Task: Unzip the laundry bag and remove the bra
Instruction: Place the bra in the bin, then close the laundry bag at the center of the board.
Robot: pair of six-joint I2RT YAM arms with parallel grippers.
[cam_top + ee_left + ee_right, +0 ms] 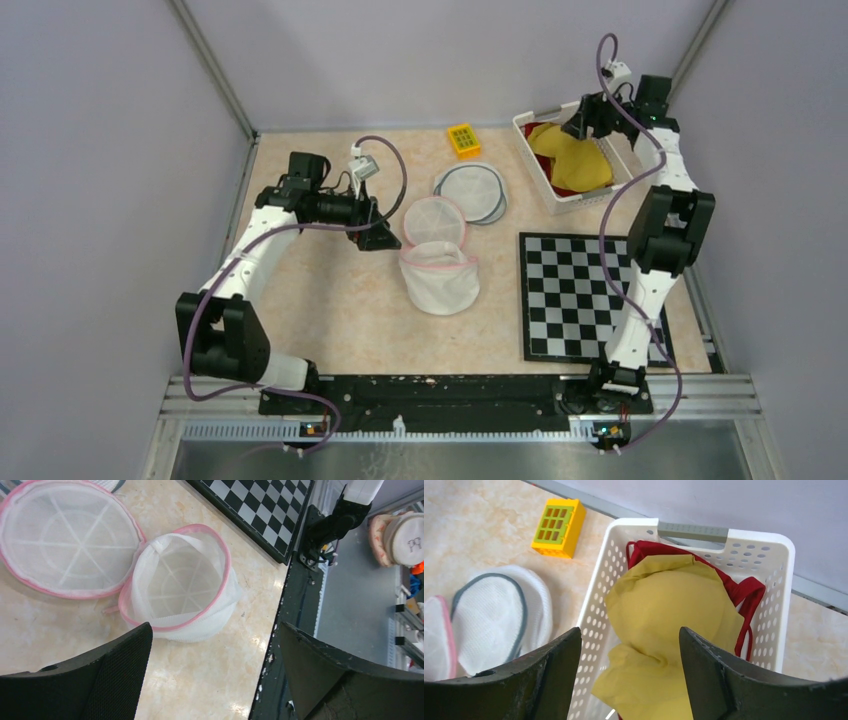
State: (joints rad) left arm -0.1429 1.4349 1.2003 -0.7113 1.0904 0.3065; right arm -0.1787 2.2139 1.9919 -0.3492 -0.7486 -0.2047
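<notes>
The right gripper (629,636) hangs over the basket (596,595) at the far right corner of the table (330,310). Its two fingers (559,675) stand well apart, with nothing clamped between them. In the right wrist view the gap between them frames the bra (671,610), a yellow one lying cup-up in the basket. It rests on top of a red garment (751,587) that shows along the basket's far and right sides. Whether the fingertips brush the cloth cannot be told; they do not pinch it.

The left gripper (215,635) is spread as wide as it goes and is empty. It sits at the left of the table's middle, just beside the bag (440,285) and pointing towards it, touching nothing that the views show. The bag is white mesh with a pink rim and lies unzipped near the table's centre. Its round lid (65,540) is folded back flat on the table, joined at one side, on the far side of the bag. The left wrist view looks straight into the bag's mouth, where only mesh and its seams show.

A grey-rimmed bag (475,190) lies beyond the lid, between it and the basket. A yellow brick (463,140) sits near the far edge. A chequered mat (590,300) covers the right side of the table, nearer than the basket.
</notes>
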